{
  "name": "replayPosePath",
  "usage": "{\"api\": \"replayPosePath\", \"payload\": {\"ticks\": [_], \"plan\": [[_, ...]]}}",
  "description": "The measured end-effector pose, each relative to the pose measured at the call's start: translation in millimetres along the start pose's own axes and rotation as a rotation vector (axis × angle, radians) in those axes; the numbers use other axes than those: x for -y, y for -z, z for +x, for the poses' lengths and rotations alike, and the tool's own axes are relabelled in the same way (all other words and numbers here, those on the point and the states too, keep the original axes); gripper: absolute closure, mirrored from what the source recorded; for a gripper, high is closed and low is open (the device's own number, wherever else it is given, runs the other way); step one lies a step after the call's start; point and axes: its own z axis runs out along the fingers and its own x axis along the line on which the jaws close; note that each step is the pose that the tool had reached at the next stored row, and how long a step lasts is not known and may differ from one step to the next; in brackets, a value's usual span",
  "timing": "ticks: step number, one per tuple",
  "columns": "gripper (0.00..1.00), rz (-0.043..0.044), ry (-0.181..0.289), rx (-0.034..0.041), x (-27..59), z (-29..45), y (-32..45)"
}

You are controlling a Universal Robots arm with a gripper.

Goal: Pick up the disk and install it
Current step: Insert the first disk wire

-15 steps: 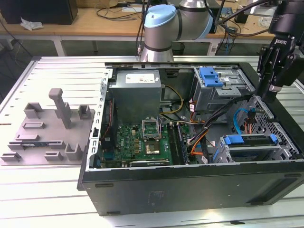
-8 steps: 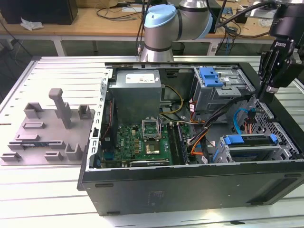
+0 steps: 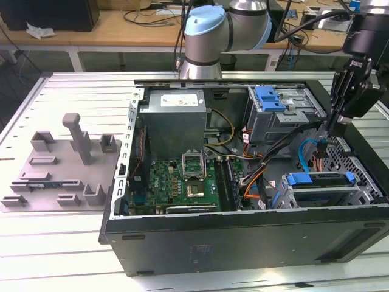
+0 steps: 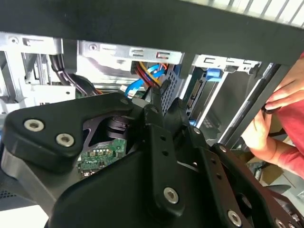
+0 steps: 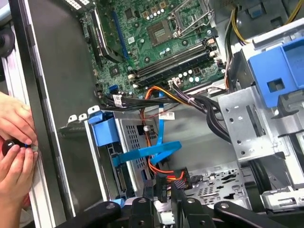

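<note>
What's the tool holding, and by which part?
Nothing that shows. The tool hangs above the cables; the disk lies in the case, apart from it.

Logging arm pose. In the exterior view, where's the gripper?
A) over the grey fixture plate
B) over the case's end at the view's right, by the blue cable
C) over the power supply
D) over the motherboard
B: the gripper hangs over the open case at the exterior view's right, its tip beside the blue cable.

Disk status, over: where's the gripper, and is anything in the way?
Gripper over the blue cable, apart from the disk. Disk in blue carrier, sitting in the drive cage. Person's hands at the case wall.
</note>
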Motion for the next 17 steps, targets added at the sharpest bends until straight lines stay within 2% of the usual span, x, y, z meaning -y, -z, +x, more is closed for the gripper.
{"api": "replayPosePath", "payload": {"ticks": [1, 3, 4, 5, 6, 7, 9, 14, 17], "plan": [[0.71, -0.0001, 0.000, -0.0039, 0.5, -0.7, -0.5], [0.71, 0.0015, -0.003, -0.0541, -0.2, -4.9, -0.9], [0.71, 0.0033, -0.004, -0.0736, -1.4, -9.0, -0.3], [0.71, 0.0045, -0.005, -0.0851, -2.2, -12.2, 0.1], [0.71, 0.0054, -0.006, -0.0922, -2.5, -14.2, 0.3], [0.71, 0.0060, -0.007, -0.0979, -2.6, -15.9, -0.2], [0.71, 0.0064, -0.007, -0.1042, -2.4, -17.7, -2.9], [0.71, 0.0037, -0.006, -0.1061, -1.5, -21.3, -11.6], [0.71, 0.0047, 0.000, -0.1071, -1.4, -21.7, -12.1]]}}
